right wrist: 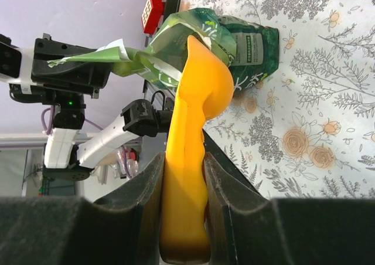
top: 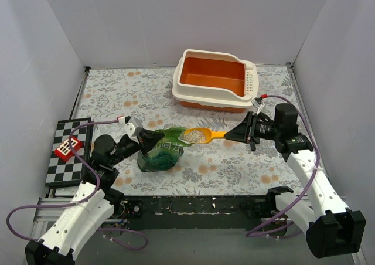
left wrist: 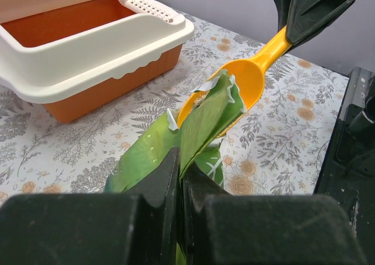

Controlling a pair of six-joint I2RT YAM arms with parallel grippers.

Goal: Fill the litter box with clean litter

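Litter [top: 197,136] heaps in the yellow scoop [top: 212,135] at the mouth of the green bag [top: 161,155]; right gripper [top: 230,135] clamps its handle, left gripper [top: 151,138] pinches the bag's lip. Beyond, well apart, stands the litter box [top: 206,98]; checkerboard [top: 67,155] far left.
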